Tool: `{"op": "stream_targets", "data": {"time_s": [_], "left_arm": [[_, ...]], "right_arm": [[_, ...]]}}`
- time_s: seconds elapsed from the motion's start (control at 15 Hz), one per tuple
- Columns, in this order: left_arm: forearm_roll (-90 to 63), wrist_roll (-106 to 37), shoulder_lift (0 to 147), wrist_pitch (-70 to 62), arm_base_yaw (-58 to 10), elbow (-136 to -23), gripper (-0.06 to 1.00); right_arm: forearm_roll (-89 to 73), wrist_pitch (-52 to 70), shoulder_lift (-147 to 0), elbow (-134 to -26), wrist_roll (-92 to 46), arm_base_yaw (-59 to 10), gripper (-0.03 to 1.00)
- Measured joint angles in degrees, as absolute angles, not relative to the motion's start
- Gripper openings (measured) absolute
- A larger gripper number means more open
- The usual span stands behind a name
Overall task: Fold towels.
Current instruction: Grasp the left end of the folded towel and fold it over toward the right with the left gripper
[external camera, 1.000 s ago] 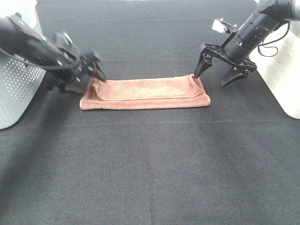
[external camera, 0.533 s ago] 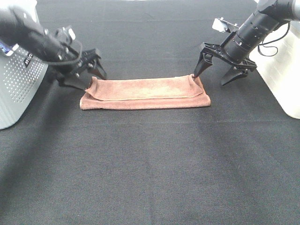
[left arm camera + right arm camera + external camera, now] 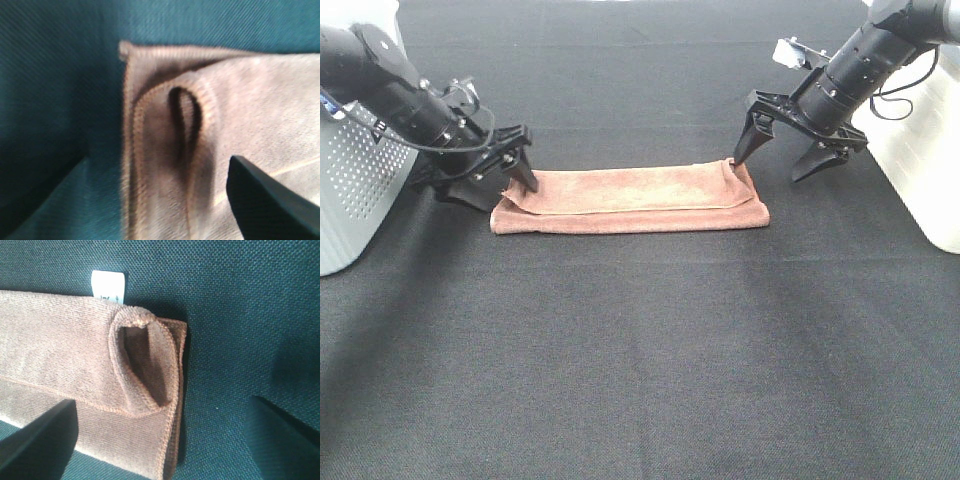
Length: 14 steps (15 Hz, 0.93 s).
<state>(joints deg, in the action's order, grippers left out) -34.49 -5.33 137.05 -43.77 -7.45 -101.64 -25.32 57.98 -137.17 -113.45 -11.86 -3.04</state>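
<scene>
Black tablecloth (image 3: 640, 350) — a folded brown towel (image 3: 630, 200) lies flat, long axis left to right, the left gripper (image 3: 500, 190) and right gripper (image 3: 768, 170) spread wide at its ends.

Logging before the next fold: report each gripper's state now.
Left gripper: open over one end of the towel, holding nothing.
Right gripper: open, one fingertip at the towel's other end, holding nothing.

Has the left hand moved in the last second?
Yes. The left hand has shifted slightly down the view, toward the left end of the towel, which lies where it was.
</scene>
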Motion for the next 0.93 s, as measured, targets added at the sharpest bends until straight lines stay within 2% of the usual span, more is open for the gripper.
{"op": "stream_targets", "data": {"time_s": [0.07, 0.13, 0.2, 0.27, 0.33, 0.4, 0.47, 0.73, 0.93], "left_arm": [[-35.2, -5.3, 137.2, -43.1, -8.2, -101.8, 0.7], [-35.5, -5.3, 137.4, -42.2, -8.8, -101.8, 0.63], [-35.6, -5.3, 137.5, -41.9, -9.2, -101.8, 0.52], [-35.6, -5.3, 137.6, -41.9, -9.3, -101.8, 0.34], [-35.6, -5.3, 137.6, -41.9, -9.3, -101.8, 0.34], [-35.6, -5.3, 137.6, -41.9, -9.3, -101.8, 0.16], [-35.4, -5.3, 137.6, -41.9, -9.2, -101.8, 0.03], [-24.4, -3.3, 134.5, -44.2, -9.2, -103.5, 0.03], [-13.0, 3.3, 131.7, -54.9, -9.2, -111.1, 0.03]], "right_arm": [[-25.3, 58.0, -137.2, -113.4, -11.9, -3.0, 0.85], [-25.3, 58.0, -137.2, -113.4, -11.9, -3.0, 0.85], [-25.3, 58.0, -137.2, -113.4, -11.9, -3.0, 0.85], [-25.3, 58.0, -137.2, -113.4, -11.9, -3.0, 0.85], [-25.3, 58.0, -137.2, -113.4, -11.9, -3.0, 0.85], [-25.3, 58.0, -137.2, -113.4, -11.9, -3.0, 0.85], [-25.3, 58.0, -137.2, -113.4, -11.9, -3.0, 0.85], [-25.2, 58.0, -137.2, -113.4, -11.9, -3.0, 0.85], [-25.2, 58.1, -137.2, -113.4, -11.9, -3.0, 0.85]]}}
